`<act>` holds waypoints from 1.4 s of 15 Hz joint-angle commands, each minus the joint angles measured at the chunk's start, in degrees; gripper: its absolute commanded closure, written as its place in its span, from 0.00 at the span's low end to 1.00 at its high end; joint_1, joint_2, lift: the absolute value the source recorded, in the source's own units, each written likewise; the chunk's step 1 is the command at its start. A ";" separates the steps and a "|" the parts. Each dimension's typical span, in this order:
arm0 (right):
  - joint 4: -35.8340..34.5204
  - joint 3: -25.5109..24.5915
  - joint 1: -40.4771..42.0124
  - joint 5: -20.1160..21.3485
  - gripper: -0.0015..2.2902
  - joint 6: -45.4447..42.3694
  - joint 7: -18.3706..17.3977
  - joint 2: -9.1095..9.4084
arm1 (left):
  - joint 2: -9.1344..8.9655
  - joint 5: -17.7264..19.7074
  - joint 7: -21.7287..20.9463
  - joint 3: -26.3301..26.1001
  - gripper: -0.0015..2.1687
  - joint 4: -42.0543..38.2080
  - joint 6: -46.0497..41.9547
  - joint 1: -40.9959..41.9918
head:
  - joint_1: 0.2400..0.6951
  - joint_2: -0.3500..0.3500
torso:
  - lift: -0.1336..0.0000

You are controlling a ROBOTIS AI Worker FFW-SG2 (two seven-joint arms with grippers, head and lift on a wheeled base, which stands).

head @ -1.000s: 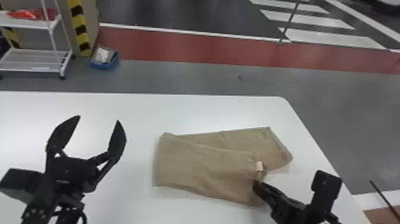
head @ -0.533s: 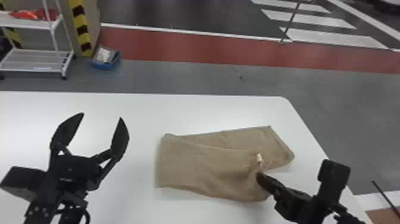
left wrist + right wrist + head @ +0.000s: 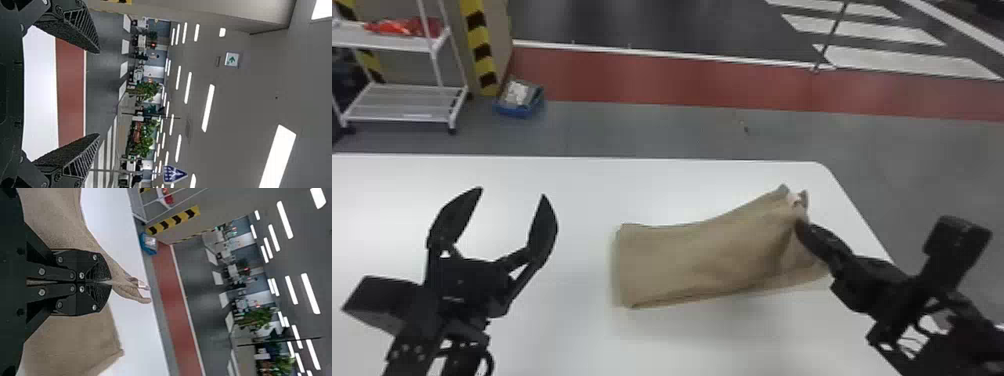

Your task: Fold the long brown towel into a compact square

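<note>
Over the table's left part, my left gripper (image 3: 512, 192) stands open with nothing between its fingers; the left wrist view also has this gripper (image 3: 98, 94). The brown towel (image 3: 702, 260), partly folded, spans the middle and right of the white table (image 3: 572, 200). At the towel's right end my right gripper (image 3: 799, 225) pinches the fabric, raising a peak with a small white tag on it. In the right wrist view the gripper (image 3: 109, 282) is shut on the towel (image 3: 70, 227), a short flap poking out past the fingertips.
The table's right edge (image 3: 862, 215) runs close beside the towel and the right arm. Beyond the far edge, on the floor, are a white wheeled rack (image 3: 407, 105) and a blue bin (image 3: 519, 102).
The right gripper has gone up and away from the robot with the pinched towel, whose right end now rises and covers the layer behind. The left arm has barely moved.
</note>
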 commanded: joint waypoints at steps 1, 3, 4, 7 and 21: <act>9.35 -3.86 -4.99 -0.61 0.49 -5.63 3.99 -5.04 | 0.02 0.01 0.07 0.28 0.07 -0.67 0.50 0.27 | 1.00 0.18 | 0.07; 19.63 -4.21 -8.33 -1.75 0.49 -5.46 9.62 -7.76 | 0.02 -0.08 0.07 -0.07 0.07 -0.67 0.50 0.36 | 1.00 0.13 | 0.07; 22.36 -4.12 -8.77 -0.87 0.49 -5.63 11.55 -7.85 | -0.07 -0.34 0.07 -0.42 0.07 -0.67 0.68 0.36 | 1.00 0.12 | 0.07; 26.49 -4.04 -9.12 -0.26 0.49 -6.51 11.82 -7.67 | -0.24 -0.78 0.16 -0.77 0.07 -1.11 1.91 0.71 | 1.00 0.07 | 0.07; 23.15 -5.00 -4.64 10.20 0.02 -18.29 6.19 -4.77 | -0.42 -0.26 3.33 -8.07 0.07 -1.72 7.01 -0.61 | 1.00 0.00 | 0.07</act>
